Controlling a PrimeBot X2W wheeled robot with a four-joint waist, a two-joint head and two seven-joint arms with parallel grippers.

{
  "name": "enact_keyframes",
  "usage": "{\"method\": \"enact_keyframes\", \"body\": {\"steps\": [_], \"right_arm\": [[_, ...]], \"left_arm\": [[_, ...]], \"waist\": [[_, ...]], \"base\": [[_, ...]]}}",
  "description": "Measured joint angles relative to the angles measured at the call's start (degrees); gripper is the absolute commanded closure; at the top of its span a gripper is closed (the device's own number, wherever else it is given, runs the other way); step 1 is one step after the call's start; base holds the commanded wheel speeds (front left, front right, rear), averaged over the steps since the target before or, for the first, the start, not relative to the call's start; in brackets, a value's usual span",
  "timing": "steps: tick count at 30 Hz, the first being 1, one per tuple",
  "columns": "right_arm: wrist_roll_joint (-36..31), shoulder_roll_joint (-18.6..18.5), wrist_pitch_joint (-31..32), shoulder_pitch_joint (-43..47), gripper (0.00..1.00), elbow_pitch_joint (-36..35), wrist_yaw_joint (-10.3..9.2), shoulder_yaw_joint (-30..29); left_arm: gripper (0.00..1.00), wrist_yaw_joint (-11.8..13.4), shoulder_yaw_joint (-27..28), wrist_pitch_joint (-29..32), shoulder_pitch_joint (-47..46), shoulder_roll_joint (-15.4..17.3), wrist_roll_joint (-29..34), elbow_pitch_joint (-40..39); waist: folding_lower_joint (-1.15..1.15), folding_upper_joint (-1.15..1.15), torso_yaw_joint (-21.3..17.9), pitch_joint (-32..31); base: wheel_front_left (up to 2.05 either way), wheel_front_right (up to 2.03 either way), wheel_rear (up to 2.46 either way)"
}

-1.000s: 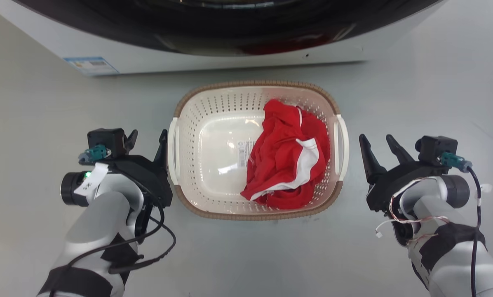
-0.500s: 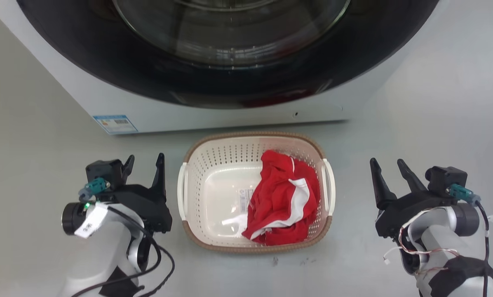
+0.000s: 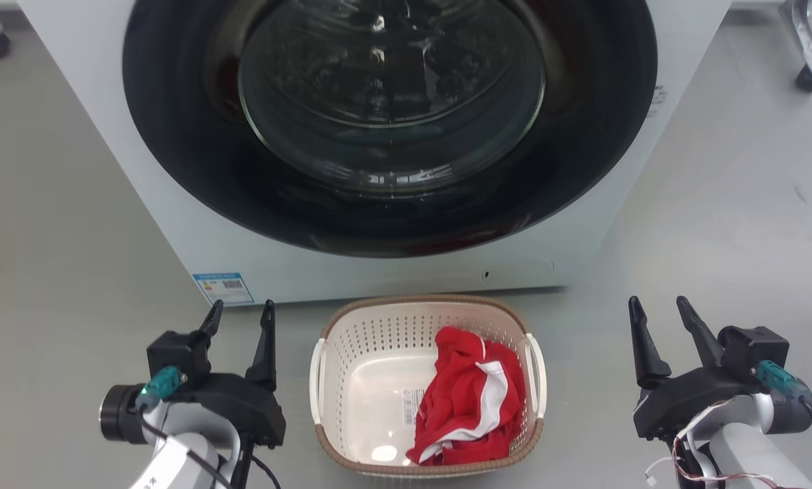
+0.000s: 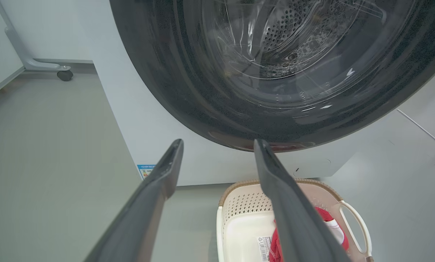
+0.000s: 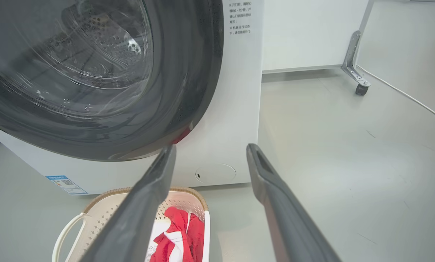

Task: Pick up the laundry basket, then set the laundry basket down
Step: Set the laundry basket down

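The laundry basket [image 3: 379, 353] is cream-white perforated plastic with a brown woven-look rim and rests on the grey floor right in front of the washer. A red and white garment [image 3: 470, 401] lies in its right half, beside a barcode sticker [image 3: 414, 401]. Off the basket's left handle, my left gripper [image 3: 240, 318] stands open and holds nothing. My right gripper [image 3: 658, 312] is open and empty too, well to the right of the right handle. The left wrist view has the basket [image 4: 246, 203] at its bottom, and the right wrist view has the basket [image 5: 94, 222] at its lower left.
A white front-loading washer [image 3: 175, 224] with a large dark round glass door [image 3: 389, 115] rises just behind the basket. A blue label [image 3: 223, 288] sits at its lower left corner. Castor legs [image 3: 806, 47] of a stand are at the far right, another castor [image 4: 64, 75] at the far left.
The head camera has tilted up, so the washer door has come into view and the basket sits lower in the picture. Both grippers remain open beside the basket, a little farther from it.
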Motion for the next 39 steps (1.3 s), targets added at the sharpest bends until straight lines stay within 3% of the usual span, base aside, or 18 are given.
{"method": "enact_keyframes", "body": {"steps": [8, 18, 39], "right_arm": [[-3.43, -1.2, -0.14, 7.05, 0.0, -11.68, -2.18, -1.6], [-4.92, -2.75, -0.15, 16.42, 0.0, -20.61, -3.74, -3.54], [-7.33, -2.79, -0.15, 29.5, 0.0, -31.52, -4.85, -5.66]], "left_arm": [[0.0, 1.33, 1.81, 0.0, 9.38, 1.72, 4.82, -14.66], [0.0, 2.27, 4.24, 0.0, 20.78, 2.72, 7.8, -26.6], [0.0, 2.33, 11.6, 0.31, 33.41, 0.84, 12.41, -35.32]], "waist": [[0.01, 0.0, 0.36, -5.54], [0.01, 0.0, 0.59, -9.5], [0.02, 0.01, 1.42, -13.74]], "base": [[0.0, 0.0, 0.0], [0.0, 0.0, 0.0], [0.0, 0.0, 0.0]]}}
